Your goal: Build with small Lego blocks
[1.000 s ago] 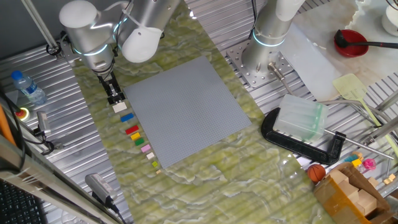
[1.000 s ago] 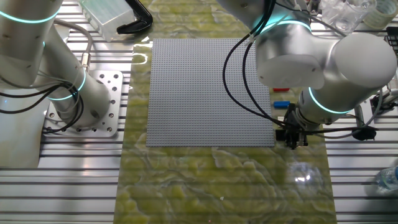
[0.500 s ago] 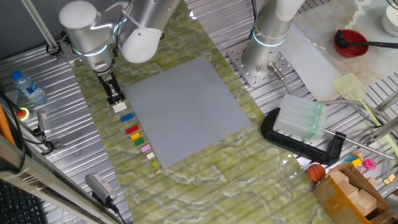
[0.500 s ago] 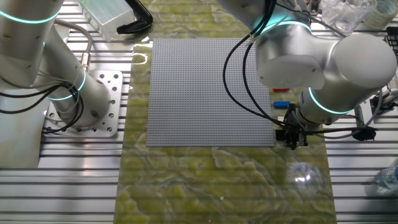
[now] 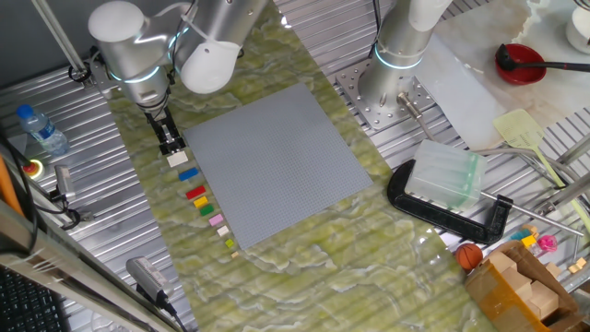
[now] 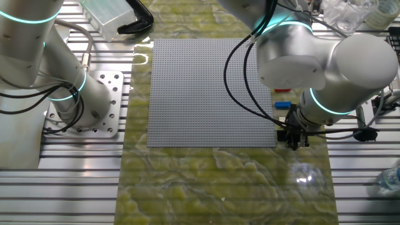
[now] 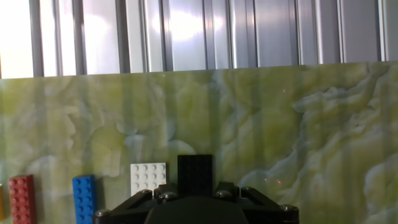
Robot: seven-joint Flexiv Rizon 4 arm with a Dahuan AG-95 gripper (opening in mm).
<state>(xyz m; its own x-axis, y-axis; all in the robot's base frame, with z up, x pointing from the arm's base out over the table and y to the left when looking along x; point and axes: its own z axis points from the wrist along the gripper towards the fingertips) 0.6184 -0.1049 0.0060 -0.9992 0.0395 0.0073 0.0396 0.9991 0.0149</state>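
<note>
My gripper (image 5: 171,145) stands low over the green marbled mat, at the head of a row of small Lego blocks left of the grey baseplate (image 5: 277,157). In the hand view a black brick (image 7: 194,171) sits straight ahead of the gripper (image 7: 194,182), which looks shut on it; the fingers themselves are dark and hard to make out. Just left of the black brick lie a white brick (image 7: 148,178), a blue one (image 7: 83,198) and a red one (image 7: 22,198). The row runs white (image 5: 177,159), blue (image 5: 188,173), red (image 5: 195,193), yellow, green, pink (image 5: 218,220).
The arm's big white joints (image 6: 312,59) overhang the left edge of the baseplate (image 6: 209,94). A second arm's base (image 5: 392,88) stands behind the plate. A black clamp holding a clear box (image 5: 447,180) lies to the right, a water bottle (image 5: 41,129) to the left.
</note>
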